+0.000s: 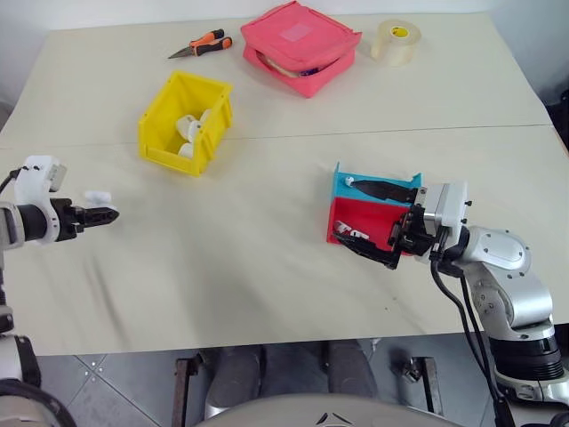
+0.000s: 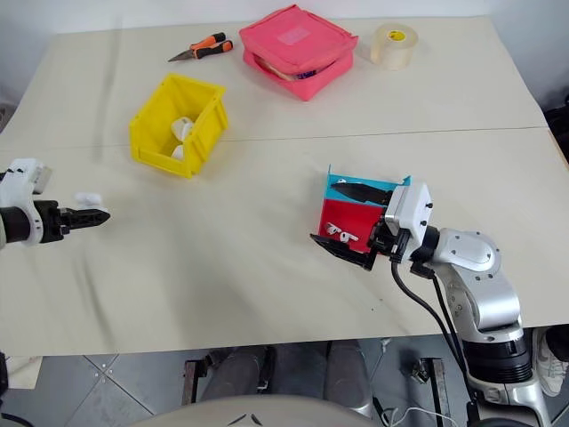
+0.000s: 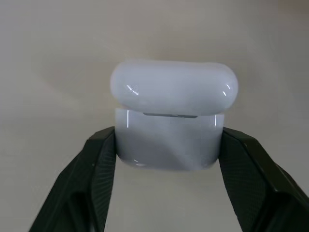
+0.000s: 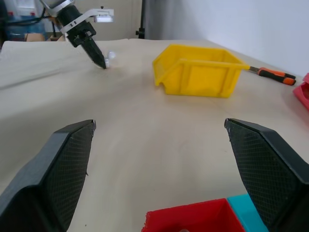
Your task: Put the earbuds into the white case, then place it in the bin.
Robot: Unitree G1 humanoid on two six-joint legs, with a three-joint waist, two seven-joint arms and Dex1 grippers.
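The white case (image 3: 174,116) sits with its lid slightly ajar between my left gripper's fingers (image 3: 104,159), which press on both of its sides. In the head views that left gripper (image 1: 105,214) is at the table's left edge with the case (image 1: 96,196) at its tip. The earbuds (image 2: 341,232) lie in the red half of a red-and-blue tray (image 1: 342,210). My right gripper (image 1: 347,212) is wide open, its fingers spanning that tray. The yellow bin (image 1: 212,114) stands far left of centre, apart from both grippers, with some white items inside.
A pink zipped pouch (image 1: 300,44), a tape roll (image 1: 396,41) and orange-handled pliers (image 1: 203,44) lie along the table's far side. A seam runs across the tabletop behind the tray. Bare table lies between the left gripper and the tray.
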